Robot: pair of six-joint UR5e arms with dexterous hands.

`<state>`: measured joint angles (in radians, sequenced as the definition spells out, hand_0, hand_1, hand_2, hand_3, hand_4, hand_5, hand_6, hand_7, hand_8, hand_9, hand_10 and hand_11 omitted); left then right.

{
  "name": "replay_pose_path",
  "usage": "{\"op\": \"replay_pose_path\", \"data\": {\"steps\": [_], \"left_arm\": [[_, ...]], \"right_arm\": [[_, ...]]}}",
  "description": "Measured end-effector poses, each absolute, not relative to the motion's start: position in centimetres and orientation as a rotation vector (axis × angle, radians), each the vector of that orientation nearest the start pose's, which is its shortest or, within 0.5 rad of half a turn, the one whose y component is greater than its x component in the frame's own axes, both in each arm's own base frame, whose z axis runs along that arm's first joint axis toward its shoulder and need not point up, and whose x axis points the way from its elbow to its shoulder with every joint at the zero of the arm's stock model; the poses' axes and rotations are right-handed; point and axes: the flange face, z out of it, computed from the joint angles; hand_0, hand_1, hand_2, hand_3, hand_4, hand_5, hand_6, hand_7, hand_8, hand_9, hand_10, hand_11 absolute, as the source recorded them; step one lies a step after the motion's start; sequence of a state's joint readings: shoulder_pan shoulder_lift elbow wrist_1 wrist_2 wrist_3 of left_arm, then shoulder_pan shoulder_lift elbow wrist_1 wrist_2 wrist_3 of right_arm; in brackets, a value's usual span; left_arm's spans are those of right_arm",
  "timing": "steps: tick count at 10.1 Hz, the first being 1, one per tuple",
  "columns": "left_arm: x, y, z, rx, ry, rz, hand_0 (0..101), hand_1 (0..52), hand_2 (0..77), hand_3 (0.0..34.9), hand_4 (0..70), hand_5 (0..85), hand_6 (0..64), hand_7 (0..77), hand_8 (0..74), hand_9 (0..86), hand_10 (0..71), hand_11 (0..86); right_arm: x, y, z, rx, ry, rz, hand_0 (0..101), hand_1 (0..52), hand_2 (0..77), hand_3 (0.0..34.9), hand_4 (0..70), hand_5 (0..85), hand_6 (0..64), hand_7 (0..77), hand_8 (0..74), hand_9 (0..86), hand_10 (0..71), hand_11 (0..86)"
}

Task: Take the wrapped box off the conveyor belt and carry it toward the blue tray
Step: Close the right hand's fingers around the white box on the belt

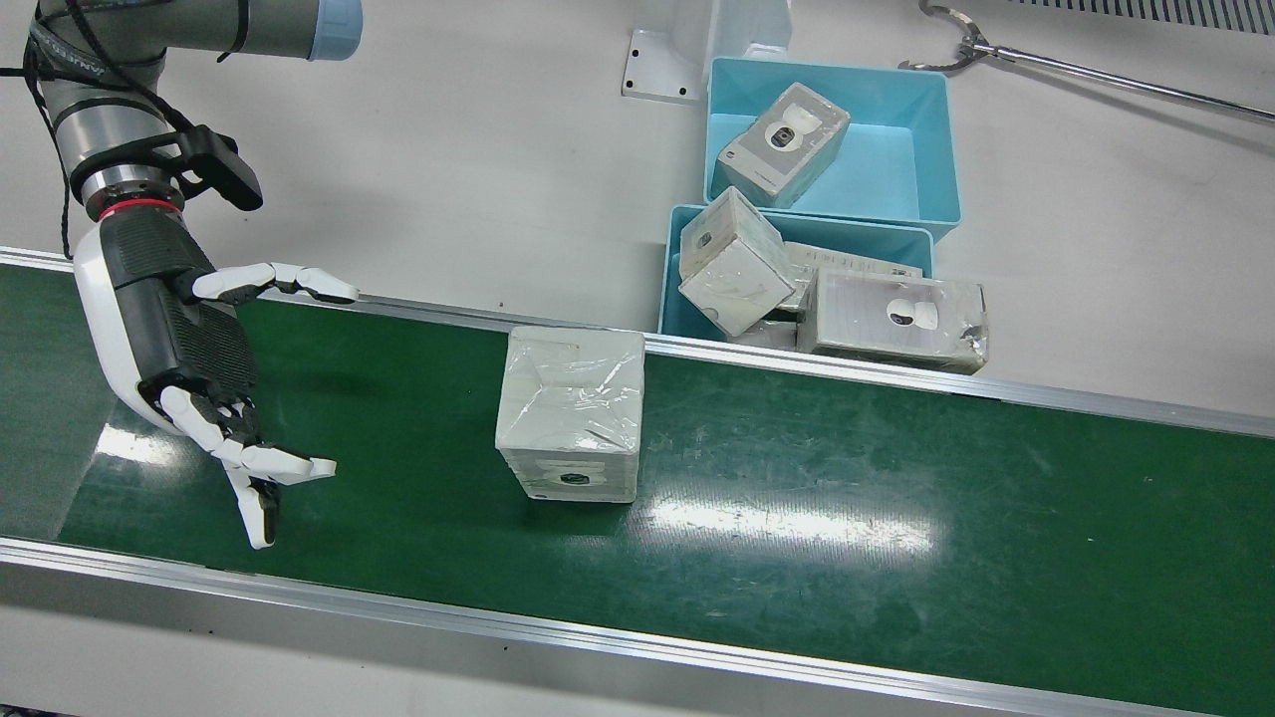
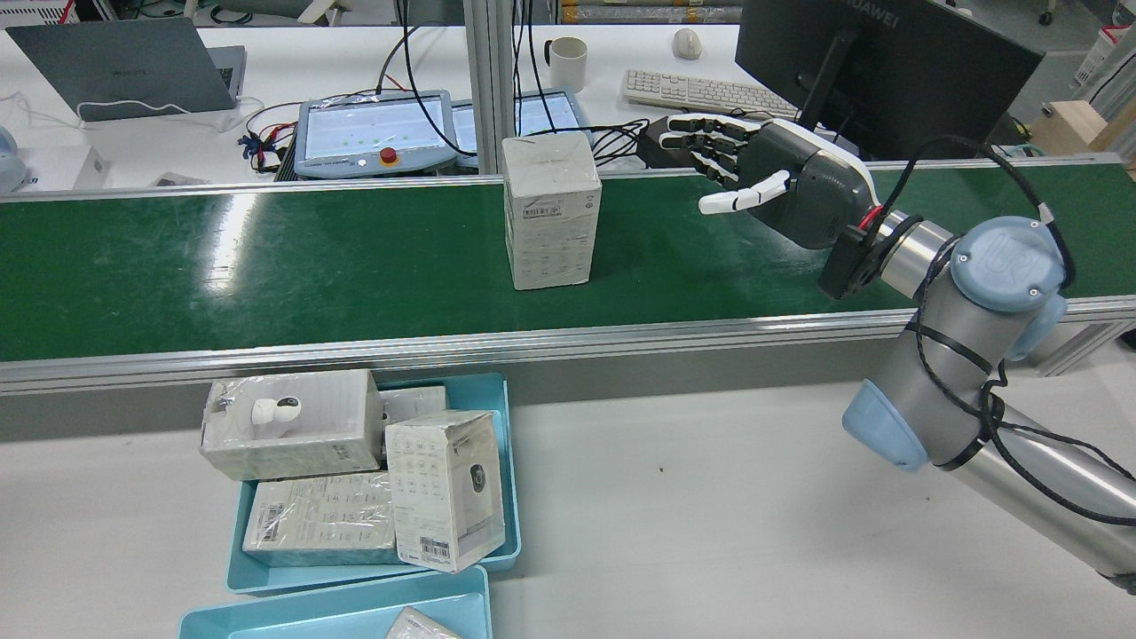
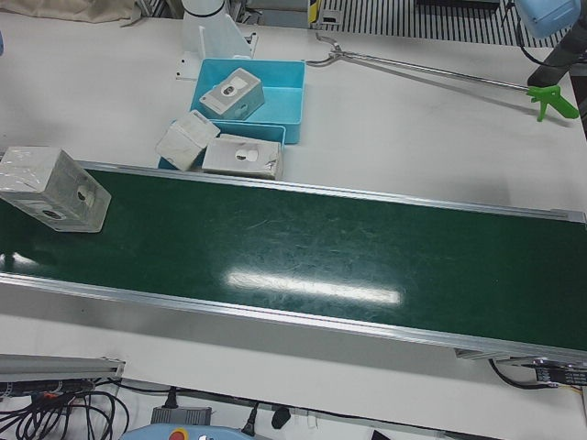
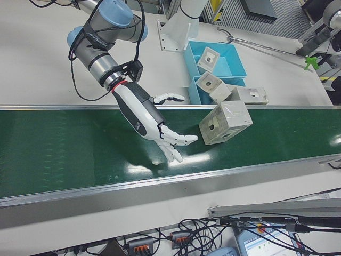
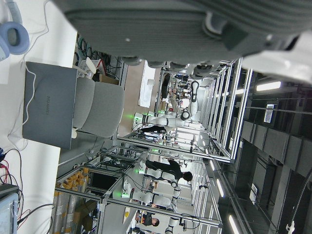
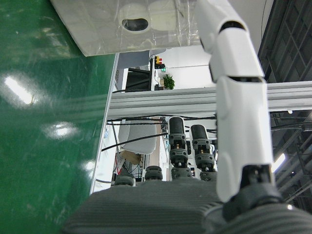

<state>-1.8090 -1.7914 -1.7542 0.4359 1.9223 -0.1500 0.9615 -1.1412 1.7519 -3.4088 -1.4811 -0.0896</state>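
The wrapped box (image 1: 570, 413) stands upright on the green conveyor belt (image 1: 847, 498), white under clear film; it also shows as the box (image 2: 548, 211), (image 3: 53, 188), (image 4: 225, 122). My right hand (image 1: 199, 378) hovers over the belt beside the box with a clear gap, open, its fingers spread toward it, holding nothing; the same hand (image 2: 772, 182), (image 4: 152, 122). In the right hand view the box (image 6: 131, 24) lies beyond a white finger (image 6: 239, 97). The blue tray (image 1: 669, 269) sits just behind the belt. Only the left hand's dark palm (image 5: 195, 24) shows; its fingers are hidden.
Several wrapped boxes fill the near tray and overhang it (image 1: 896, 319); a second blue tray (image 1: 946, 149) behind holds one box. A reacher tool (image 1: 1096, 75) lies on the white table. A monitor (image 2: 879, 62) and keyboard (image 2: 701, 89) stand beyond the belt.
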Motion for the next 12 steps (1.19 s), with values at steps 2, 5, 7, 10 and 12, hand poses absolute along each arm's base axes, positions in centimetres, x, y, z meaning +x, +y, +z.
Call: {"op": "replay_pose_path", "data": {"steps": [2,5,7,10,12], "left_arm": [[-22.5,-50.5,52.6,-0.303,2.191,-2.279,0,0.0,1.1,0.0,0.0,0.5,0.0,0.5,0.5,0.0,0.5,0.0],[-22.5,-50.5,52.6,-0.303,2.191,-2.279,0,0.0,1.1,0.0,0.0,0.5,0.0,0.5,0.5,0.0,0.0,0.5],[-22.5,-50.5,52.6,-0.303,2.191,-2.279,0,0.0,0.5,0.0,0.0,0.5,0.0,0.5,0.5,0.0,0.0,0.5],[-22.5,-50.5,52.6,-0.303,2.191,-2.279,0,0.0,1.1,0.0,0.0,1.1,0.0,0.5,0.5,0.0,0.5,0.0],[-22.5,-50.5,52.6,-0.303,2.191,-2.279,0,0.0,1.1,0.0,0.0,0.5,0.0,0.5,0.5,0.0,0.5,0.0]], "right_arm": [[-25.0,-60.1,37.8,0.660,2.801,-1.938,50,18.0,16.4,4.5,12.0,20.2,8.2,22.4,0.5,3.3,0.0,1.6],[-26.7,-60.7,36.9,0.683,2.807,-1.924,49,15.3,14.7,4.7,12.0,21.8,7.1,22.4,1.1,2.7,0.0,1.6],[-28.1,-60.4,36.3,0.711,2.818,-1.913,48,14.7,12.0,6.3,7.1,18.5,7.1,20.2,0.0,2.7,0.0,1.6],[-30.5,-59.8,34.8,0.753,2.836,-1.882,49,17.5,15.8,7.4,11.5,18.5,6.0,20.2,0.0,2.7,0.0,1.6],[-31.9,-59.7,33.6,0.756,2.833,-1.864,52,20.7,22.9,10.2,14.2,21.8,7.6,23.5,0.0,2.7,0.0,1.6]]}}
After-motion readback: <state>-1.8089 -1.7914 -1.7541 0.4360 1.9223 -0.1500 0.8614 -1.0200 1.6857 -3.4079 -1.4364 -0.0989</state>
